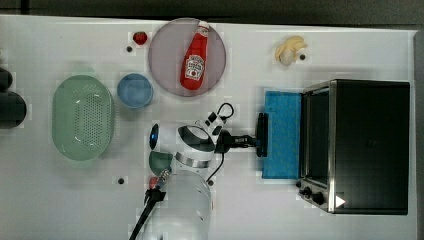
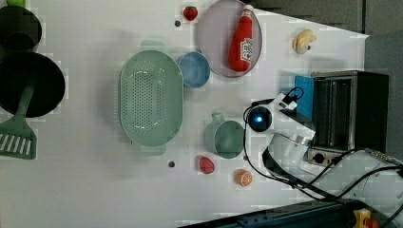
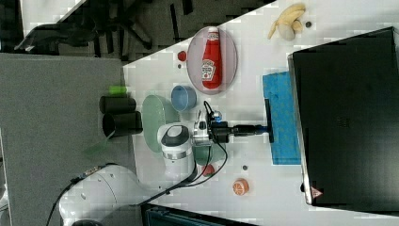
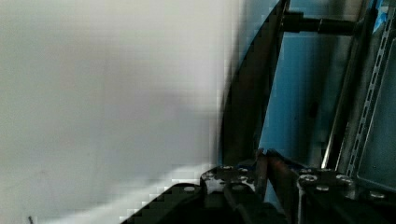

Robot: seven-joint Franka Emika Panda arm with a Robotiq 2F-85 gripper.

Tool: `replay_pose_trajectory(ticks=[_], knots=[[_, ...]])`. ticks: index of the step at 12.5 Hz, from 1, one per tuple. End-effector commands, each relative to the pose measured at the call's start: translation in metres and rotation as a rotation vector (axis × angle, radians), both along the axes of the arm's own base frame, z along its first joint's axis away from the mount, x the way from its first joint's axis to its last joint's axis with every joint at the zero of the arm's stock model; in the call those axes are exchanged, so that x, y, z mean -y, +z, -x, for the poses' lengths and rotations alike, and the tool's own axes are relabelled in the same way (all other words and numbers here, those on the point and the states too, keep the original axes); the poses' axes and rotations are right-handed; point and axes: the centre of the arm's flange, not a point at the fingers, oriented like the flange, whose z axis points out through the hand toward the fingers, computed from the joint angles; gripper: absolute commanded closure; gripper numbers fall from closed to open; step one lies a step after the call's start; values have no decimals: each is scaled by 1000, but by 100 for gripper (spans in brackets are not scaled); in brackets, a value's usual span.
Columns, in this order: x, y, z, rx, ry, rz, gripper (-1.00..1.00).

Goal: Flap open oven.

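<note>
The white table (image 1: 60, 200) carries everything, and the large boxy black toaster oven with a silver metal front frame (image 1: 367, 145) stands at the top view's right end of it; that oven serves as the landmark here. Its blue-tinted glass flap door (image 1: 282, 134) lies folded down flat, stretching away from the oven's open front toward the table's middle. The white robot arm (image 1: 182, 200) reaches toward the oven from the table's near edge, and its black gripper (image 1: 259, 142) sits at the far edge of the lowered door, jaws nearly together and pinching the door's dark bar handle (image 1: 262, 134), as the wrist view also shows. Far from the oven, toward the top view's left, lies the pale green perforated oval colander (image 1: 82, 117). Closer to the oven, beyond the arm, a round grey plate (image 1: 165, 75) holds a red plastic ketchup bottle (image 1: 195, 57). A small round blue bowl (image 1: 135, 90) sits between colander and plate. A yellow banana (image 1: 290, 49) lies just beyond the oven's door side.
</note>
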Motion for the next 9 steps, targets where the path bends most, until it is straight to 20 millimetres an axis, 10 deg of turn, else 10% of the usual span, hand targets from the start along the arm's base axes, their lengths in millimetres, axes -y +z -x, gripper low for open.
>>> replay_pose_trajectory(ticks=[1, 9], knots=[[-24, 50, -48, 202, -16, -47, 65], [11, 321, -87, 676, -706, -522, 65]])
